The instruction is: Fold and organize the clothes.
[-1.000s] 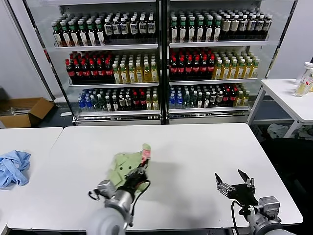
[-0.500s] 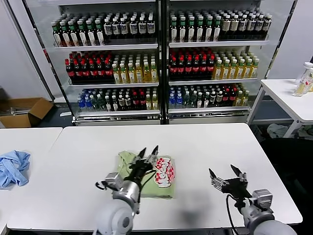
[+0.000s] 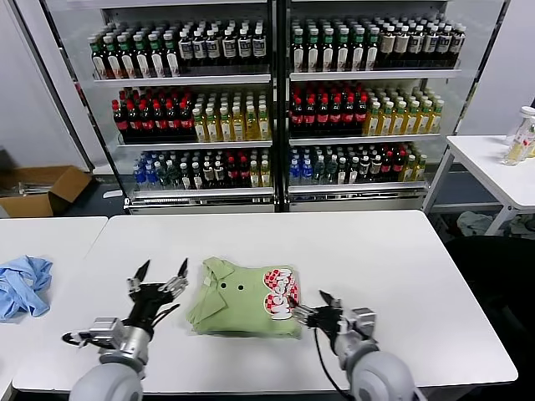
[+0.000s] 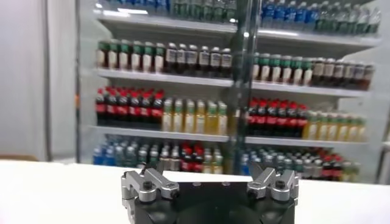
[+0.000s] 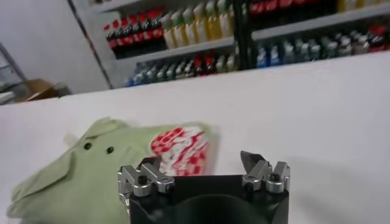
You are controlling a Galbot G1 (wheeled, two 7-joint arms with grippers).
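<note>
Nearest the robot, the left gripper [image 3: 159,273] hangs above the white surface [image 3: 376,251] just to the robot's left of the polo shirt [image 3: 238,299], not touching it; its jaws stand wide with nothing between them, and the left wrist view shows the same spread fingers [image 4: 149,184] with only the cooler beyond. The right gripper [image 3: 314,307] sits low at the polo shirt's right edge, a little above the white surface beside the red-and-white graphic [image 3: 280,292]; its jaws are spread wide too and hold nothing, as the right wrist view shows, where the right gripper [image 5: 204,170] points at the shirt [image 5: 91,173].

The light green polo shirt lies folded into a compact bundle on the surface, collar and two small buttons up, graphic on its right part.

Farther to the shirt's left, on a neighbouring table, lies a crumpled light blue cloth [image 3: 21,286]. Behind the shirt, past the surface's far edge, stands a glass-door cooler [image 3: 276,109] filled with rows of bottles. A cardboard box [image 3: 38,190] sits on the floor to the cooler's left.
</note>
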